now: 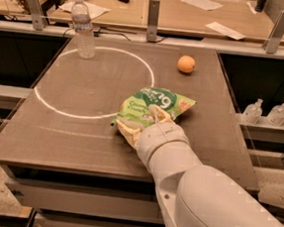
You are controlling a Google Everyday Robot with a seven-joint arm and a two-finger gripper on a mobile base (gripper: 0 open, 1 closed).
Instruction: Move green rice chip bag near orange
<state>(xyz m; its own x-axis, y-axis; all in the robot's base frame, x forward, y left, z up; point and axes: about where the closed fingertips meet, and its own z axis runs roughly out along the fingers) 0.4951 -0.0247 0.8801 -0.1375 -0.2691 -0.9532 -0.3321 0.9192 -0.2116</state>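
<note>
Camera view: gripper (154,118) fingers (160,112) seemingly pinch green rice chip bag (153,99), lettered "Coconut", apart from orange (186,64).

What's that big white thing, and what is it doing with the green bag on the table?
That big white thing is a robot's arm. Its gripper, the robot's hand, sits at the near end of the green rice chip bag, its fingers in view beyond the wrist. The one camera looks down along the arm onto a brown table. A small orange lies farther back on the right. A water bottle stands far left, by a white circle marked on the top. The job: bring the bag near the orange.
</note>
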